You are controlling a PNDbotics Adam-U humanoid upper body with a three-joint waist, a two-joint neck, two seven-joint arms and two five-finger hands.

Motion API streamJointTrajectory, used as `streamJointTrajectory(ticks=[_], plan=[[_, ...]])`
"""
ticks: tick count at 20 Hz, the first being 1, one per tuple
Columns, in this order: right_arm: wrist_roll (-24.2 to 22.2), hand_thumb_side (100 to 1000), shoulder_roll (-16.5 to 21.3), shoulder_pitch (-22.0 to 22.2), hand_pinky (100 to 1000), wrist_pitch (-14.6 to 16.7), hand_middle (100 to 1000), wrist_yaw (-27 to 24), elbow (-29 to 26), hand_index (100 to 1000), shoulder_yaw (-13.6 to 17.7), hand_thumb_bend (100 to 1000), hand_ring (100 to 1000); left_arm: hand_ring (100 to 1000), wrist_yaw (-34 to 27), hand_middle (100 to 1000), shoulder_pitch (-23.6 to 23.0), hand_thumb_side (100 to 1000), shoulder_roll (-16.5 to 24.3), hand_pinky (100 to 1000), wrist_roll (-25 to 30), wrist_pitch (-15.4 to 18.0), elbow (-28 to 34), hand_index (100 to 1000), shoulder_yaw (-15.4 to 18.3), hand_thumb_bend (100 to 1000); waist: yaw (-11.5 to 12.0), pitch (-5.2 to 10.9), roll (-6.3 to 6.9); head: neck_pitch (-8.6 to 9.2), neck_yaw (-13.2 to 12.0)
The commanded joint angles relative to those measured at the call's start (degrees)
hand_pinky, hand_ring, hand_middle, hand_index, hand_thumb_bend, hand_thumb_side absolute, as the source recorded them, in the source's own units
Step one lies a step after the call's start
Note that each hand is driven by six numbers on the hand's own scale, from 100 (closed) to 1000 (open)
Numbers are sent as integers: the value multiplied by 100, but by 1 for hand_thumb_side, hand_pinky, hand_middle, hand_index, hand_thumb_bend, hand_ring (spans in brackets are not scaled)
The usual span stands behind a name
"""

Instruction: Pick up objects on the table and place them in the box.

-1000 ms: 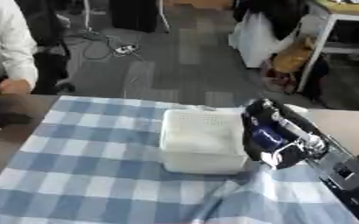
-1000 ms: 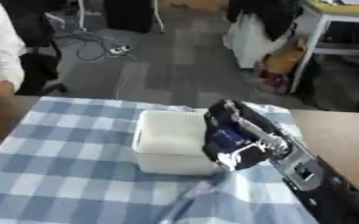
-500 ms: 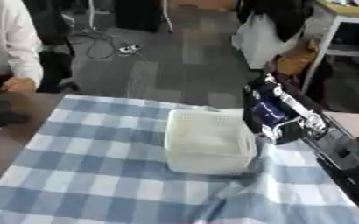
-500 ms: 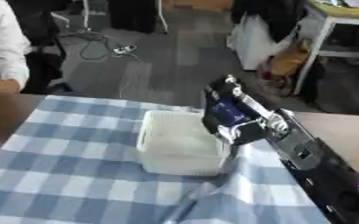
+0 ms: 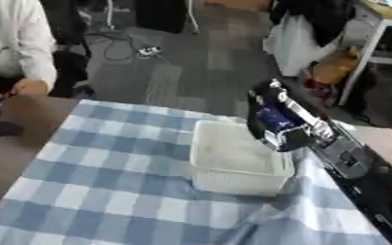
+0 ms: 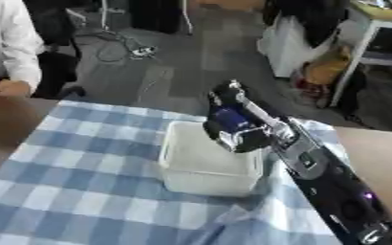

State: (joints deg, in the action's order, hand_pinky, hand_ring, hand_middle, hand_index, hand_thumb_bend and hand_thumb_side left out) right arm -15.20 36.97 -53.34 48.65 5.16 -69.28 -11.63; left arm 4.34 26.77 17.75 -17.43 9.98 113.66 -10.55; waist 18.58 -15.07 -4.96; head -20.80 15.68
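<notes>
Poised over the right rim of the white box [image 5: 233,160] near the counter's [image 5: 91,191] far right corner, right robot hand [image 6: 237,127] curled round something blue, apparently mid-delivery, needing only a release above the opening.

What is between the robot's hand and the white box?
Nothing lies between them. In the right eye view the right hand hangs over the white box's far right rim, with only air beneath it.
</notes>
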Motion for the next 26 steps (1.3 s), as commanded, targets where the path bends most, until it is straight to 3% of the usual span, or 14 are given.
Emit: streamJointTrajectory(ticks=[1,8,13,15,16,19,20,22,23,24,25,26], plan=[[-158,546,53,-218,100,331,100,164,69,115,138,190,100,569,-36,944,153,798,-24,710,31,1,93,723,-24,100,110,30,-34,134,99],[315,594,59,-310,100,331,100,593,135,121,207,234,100,570,-55,948,291,803,-70,713,54,-1,93,722,-47,100,342,-113,-195,252,180],[1115,673,94,-318,100,331,100,1117,22,160,262,236,100,570,-56,948,318,803,-73,713,64,-6,93,722,-53,100,369,-136,-220,277,190],[1426,706,115,-318,100,331,195,1356,-40,192,238,183,100,570,-55,948,316,804,-66,714,67,-8,93,722,-54,100,358,-134,-218,285,199],[1562,707,129,-314,100,331,201,1487,-61,190,230,186,100,570,-54,948,316,803,-64,714,67,-9,93,722,-53,100,352,-134,-216,288,205],[1959,732,152,-298,100,331,267,2002,-13,164,235,166,186,570,-55,948,319,802,-60,714,71,-10,93,722,-53,100,339,-132,-208,287,230],[2077,757,160,-287,214,331,366,2188,30,221,236,175,310,570,-55,948,320,802,-59,714,72,-8,93,722,-52,100,334,-132,-206,291,240],[2278,785,174,-264,360,331,470,2636,183,304,258,185,406,570,-56,948,323,802,-58,714,73,-7,93,722,-51,100,327,-134,-201,303,265],[2375,787,170,-259,370,331,477,2874,272,311,269,188,412,570,-57,948,324,802,-57,714,74,-6,93,722,-51,100,325,-135,-200,307,276],[2481,800,162,-252,450,331,529,3089,354,363,271,224,462,570,-57,948,324,802,-56,714,75,-6,93,722,-51,100,322,-137,-199,309,284],[2589,790,152,-247,421,331,510,3282,428,342,269,199,441,570,-56,948,324,802,-55,714,76,-6,93,722,-51,100,320,-138,-198,310,289],[2691,830,150,-243,533,331,580,3458,489,412,261,257,505,570,-56,948,324,802,-54,714,76,-5,93,722,-50,100,317,-139,-197,308,285]])
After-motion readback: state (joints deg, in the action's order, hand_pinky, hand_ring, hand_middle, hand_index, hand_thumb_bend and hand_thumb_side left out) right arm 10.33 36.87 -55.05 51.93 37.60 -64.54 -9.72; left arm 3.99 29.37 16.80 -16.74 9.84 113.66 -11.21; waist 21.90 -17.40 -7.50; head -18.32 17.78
